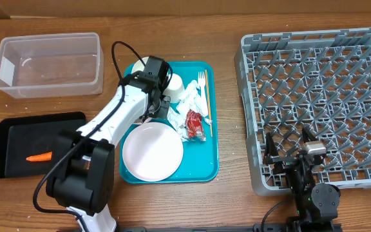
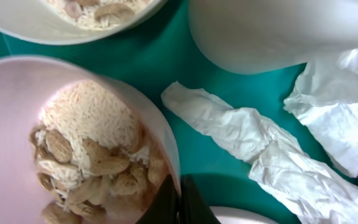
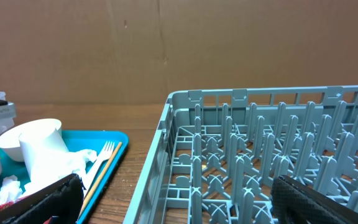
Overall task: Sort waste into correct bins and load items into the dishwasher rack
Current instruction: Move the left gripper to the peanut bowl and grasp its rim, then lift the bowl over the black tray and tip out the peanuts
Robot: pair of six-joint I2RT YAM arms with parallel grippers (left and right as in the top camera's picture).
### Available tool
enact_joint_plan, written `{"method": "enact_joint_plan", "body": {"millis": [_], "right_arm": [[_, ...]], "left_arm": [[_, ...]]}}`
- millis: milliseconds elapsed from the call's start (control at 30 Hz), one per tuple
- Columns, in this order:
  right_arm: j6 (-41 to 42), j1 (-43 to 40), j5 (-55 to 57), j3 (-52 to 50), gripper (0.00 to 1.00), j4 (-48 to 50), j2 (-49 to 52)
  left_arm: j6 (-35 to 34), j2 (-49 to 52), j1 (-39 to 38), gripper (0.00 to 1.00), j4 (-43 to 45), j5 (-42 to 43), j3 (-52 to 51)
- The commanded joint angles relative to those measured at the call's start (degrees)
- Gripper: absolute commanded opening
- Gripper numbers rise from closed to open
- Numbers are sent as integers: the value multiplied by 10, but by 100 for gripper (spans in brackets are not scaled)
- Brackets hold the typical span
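My left gripper point(image 2: 179, 208) pinches the rim of one bowl point(image 2: 17, 124) of two, both on the teal tray point(image 2: 148, 68) with one cup point(image 1: 174, 83) and one plate point(image 1: 152, 152). One carrot point(image 1: 40, 156) lies in the black tray point(image 1: 11, 138). My right gripper point(image 1: 290, 143) hangs open over the rack point(image 1: 314, 71)

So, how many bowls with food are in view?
2. The near bowl fills the left wrist view's lower left, left gripper shut on its rim; the far bowl sits at the top edge. Others may be hidden.
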Motion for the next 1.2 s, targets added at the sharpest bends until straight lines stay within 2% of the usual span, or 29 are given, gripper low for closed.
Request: {"method": "enact_joint_plan", "body": {"millis": [0,300,467,567,700,900,1000,1167], "right_arm": [[2,3,3,-6,100,4,-5],[2,3,3,-6,100,4,-5],[2,3,3,-6,100,4,-5],[2,3,3,-6,100,4,-5],[2,3,3,-6,100,4,-5],[2,3,3,-6,100,4,-5],[2,3,3,-6,100,4,-5],[2,3,3,-6,100,4,-5]], "left_arm": [[-23,0,3,4,-31,-11,56],[-91,-36,3,4,-206,-7,216],[-197,-120,29,4,-300,-16,229],[-213,-172,78,4,-326,0,229],[-179,-226,172,4,-326,66,229],[-76,-244,336,4,-327,273,213],[-38,-243,408,4,-318,354,170],[9,-243,512,4,-259,439,60]]}}
